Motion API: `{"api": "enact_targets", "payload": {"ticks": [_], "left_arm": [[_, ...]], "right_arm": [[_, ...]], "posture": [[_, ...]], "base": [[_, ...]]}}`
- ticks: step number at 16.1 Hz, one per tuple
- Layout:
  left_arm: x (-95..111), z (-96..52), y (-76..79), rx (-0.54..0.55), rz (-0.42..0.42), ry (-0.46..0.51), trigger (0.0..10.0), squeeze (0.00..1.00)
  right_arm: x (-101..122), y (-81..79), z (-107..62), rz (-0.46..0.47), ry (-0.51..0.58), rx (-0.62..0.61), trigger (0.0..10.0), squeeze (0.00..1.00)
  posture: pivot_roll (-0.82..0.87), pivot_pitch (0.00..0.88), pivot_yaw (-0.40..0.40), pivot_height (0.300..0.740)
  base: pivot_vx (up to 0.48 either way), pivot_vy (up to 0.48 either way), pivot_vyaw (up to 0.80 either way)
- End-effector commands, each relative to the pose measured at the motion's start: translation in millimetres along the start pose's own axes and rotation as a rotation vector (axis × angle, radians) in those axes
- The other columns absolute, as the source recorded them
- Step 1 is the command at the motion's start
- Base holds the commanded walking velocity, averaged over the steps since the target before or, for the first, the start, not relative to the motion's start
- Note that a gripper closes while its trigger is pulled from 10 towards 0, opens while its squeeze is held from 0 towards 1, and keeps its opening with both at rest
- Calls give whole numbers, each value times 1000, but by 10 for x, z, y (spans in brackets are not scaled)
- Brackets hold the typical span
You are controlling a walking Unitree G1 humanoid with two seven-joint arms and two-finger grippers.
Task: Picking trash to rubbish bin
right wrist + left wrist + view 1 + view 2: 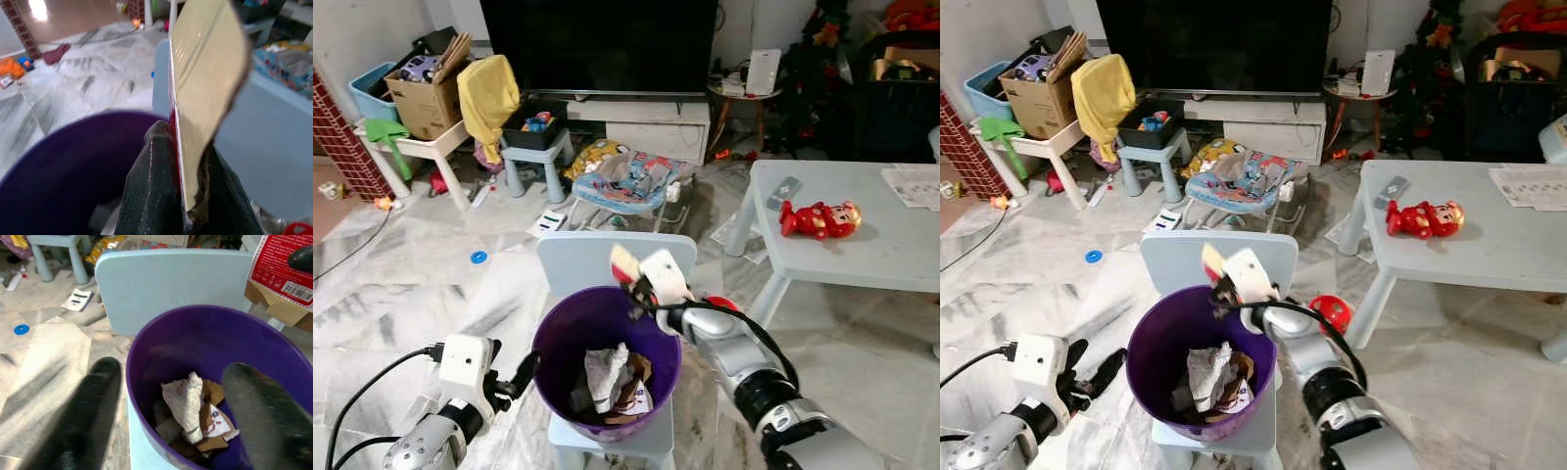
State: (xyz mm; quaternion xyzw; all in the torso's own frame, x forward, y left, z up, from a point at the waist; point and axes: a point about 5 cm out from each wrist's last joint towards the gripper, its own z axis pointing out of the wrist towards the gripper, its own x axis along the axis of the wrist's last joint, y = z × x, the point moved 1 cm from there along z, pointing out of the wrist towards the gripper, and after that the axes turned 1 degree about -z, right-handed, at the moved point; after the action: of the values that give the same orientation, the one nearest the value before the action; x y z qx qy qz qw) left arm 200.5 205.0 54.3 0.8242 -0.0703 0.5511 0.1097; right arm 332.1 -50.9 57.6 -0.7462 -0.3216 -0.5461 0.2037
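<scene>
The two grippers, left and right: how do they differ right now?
The right gripper is shut on a piece of cardboard, red-printed on one side; the left gripper is open and holds nothing. The right one is raised over the far rim of the purple bin; the left sits lower, beside the bin's near left side. Both have two long black fingers and are close to the bin.

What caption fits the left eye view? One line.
Right end effector holds a cardboard scrap over the purple bin on a small blue chair.
</scene>
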Motion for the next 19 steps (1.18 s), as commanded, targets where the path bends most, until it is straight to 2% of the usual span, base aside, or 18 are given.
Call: {"api": "enact_targets", "payload": {"ticks": [1,4,5,6,7,8,9,14,15,16,17,18,19], "left_arm": [[-43,-10,-22,-4,7,-15,10000,1000],[-173,-46,-85,-17,-17,-59,10000,1000],[-270,-102,-137,-34,-43,-97,10000,1000],[-314,-120,-160,-44,-66,-111,10000,1000],[-390,-138,-199,-46,-92,-132,10000,1000],[-563,-157,-275,-50,-107,-169,10000,1000],[-623,-149,-305,-47,-107,-178,10000,1000],[-890,30,-485,-30,-111,-246,10000,996],[-909,42,-501,-27,-106,-248,10000,384],[-928,53,-515,-23,-107,-248,10000,0],[-923,90,-555,-9,-81,-226,10000,0],[-912,100,-563,-5,-70,-217,10000,0],[-873,148,-590,12,-50,-177,10000,0]], "right_arm": [[-12,9,-1,1,-14,21,10000,0],[-166,-79,-20,17,-78,112,10000,0],[-228,-134,-20,10,-98,138,10000,82],[-255,-160,-19,18,-108,150,10000,1000],[-280,-186,-17,12,-123,163,10000,1000],[-322,-241,-16,-4,-145,196,10000,1000],[-331,-256,-18,-7,-149,210,10000,1000],[-335,-220,-33,-30,-147,202,10000,1000],[-305,-197,-26,-22,-129,184,10000,1000],[-269,-191,-22,-25,-107,184,10000,1000],[-100,-105,-9,-58,-5,115,10000,1000],[-48,-79,-10,-65,27,93,10000,1000],[94,29,-30,-70,109,11,10000,1000]], "posture": [[214,9,14,740],[218,8,19,740],[219,8,20,740],[219,8,20,740],[222,10,20,740],[222,10,20,740],[222,11,21,740],[210,13,21,740],[210,13,21,740],[202,12,22,740],[200,11,21,740],[190,11,19,740],[180,10,18,740]], "base": [[0,0,0],[0,0,0],[0,0,0],[0,0,0],[0,0,0],[0,0,0],[0,0,0],[0,0,0],[0,0,0],[0,0,0],[0,0,0],[0,0,0],[0,0,0]]}}
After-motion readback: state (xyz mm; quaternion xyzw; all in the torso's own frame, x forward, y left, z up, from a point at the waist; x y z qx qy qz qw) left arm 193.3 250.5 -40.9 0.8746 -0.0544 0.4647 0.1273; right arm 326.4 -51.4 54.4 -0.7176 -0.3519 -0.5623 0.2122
